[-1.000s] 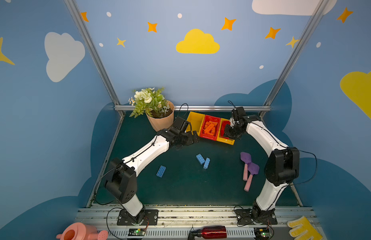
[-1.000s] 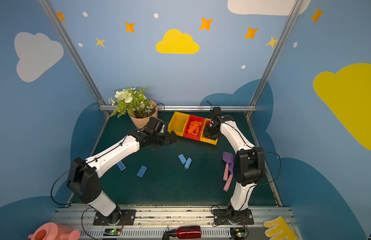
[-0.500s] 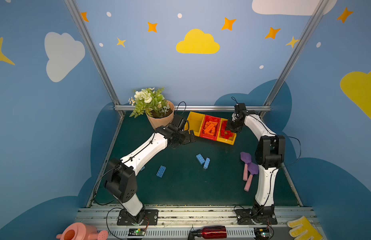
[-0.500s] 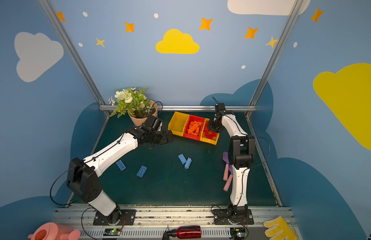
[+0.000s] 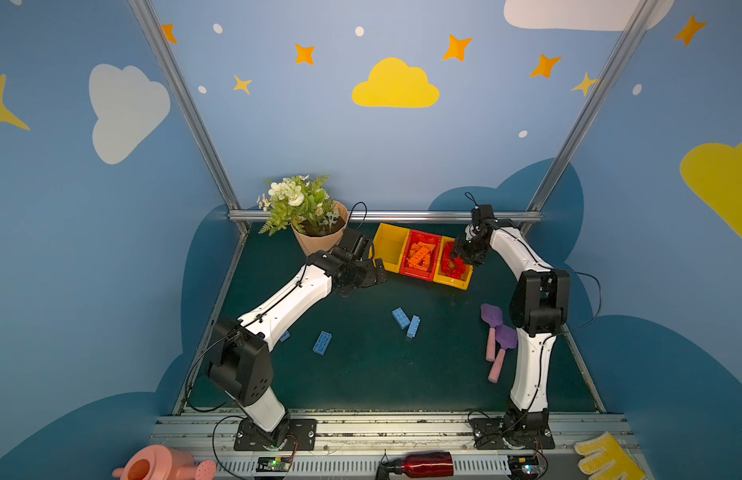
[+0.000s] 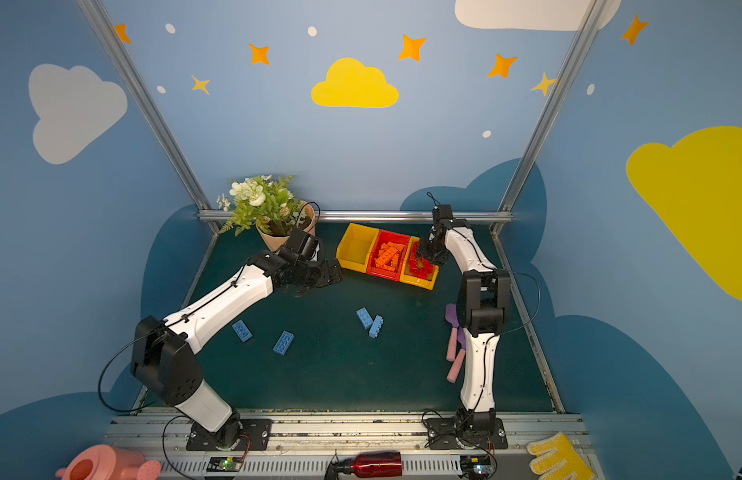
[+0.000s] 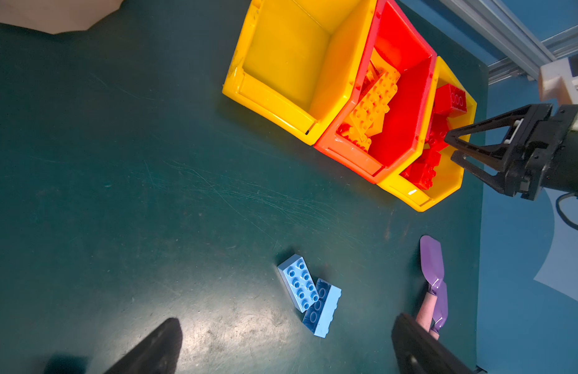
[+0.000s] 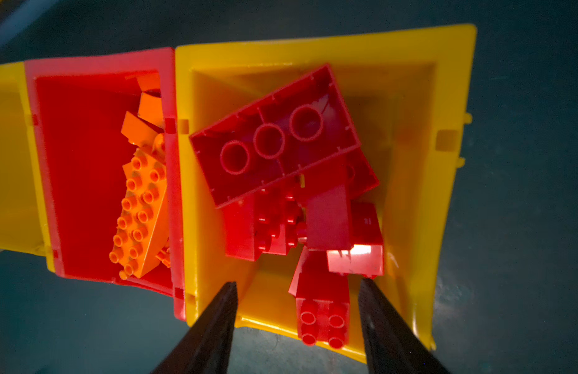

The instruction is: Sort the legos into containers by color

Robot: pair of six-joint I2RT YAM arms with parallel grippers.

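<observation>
Three joined containers stand at the back of the mat. The left yellow bin [image 5: 388,247] is empty. The red bin [image 5: 421,254] holds orange legos [image 8: 138,207], and the right yellow bin [image 5: 464,279] holds red legos [image 8: 274,142]. My right gripper [image 8: 298,283] hangs open over that bin, with nothing between its fingers. My left gripper [image 7: 286,322] is open above bare mat in front of the bins. On the mat lie blue legos: a touching pair [image 5: 405,322], a single one [image 5: 322,343], and another [image 6: 241,331] beside the left arm.
A potted plant [image 5: 319,237] stands just behind the left wrist. Two purple scoops with pink handles [image 5: 498,336] lie by the right arm. A metal rail [image 5: 402,216] runs behind the bins. On the front ledge sit a pink watering can [image 5: 153,467], a red bottle [image 5: 423,464] and a yellow glove [image 5: 606,457].
The right arm's elbow swung up and inward while its gripper stayed over the right yellow bin and spread its jaws. The left arm has hardly moved.
</observation>
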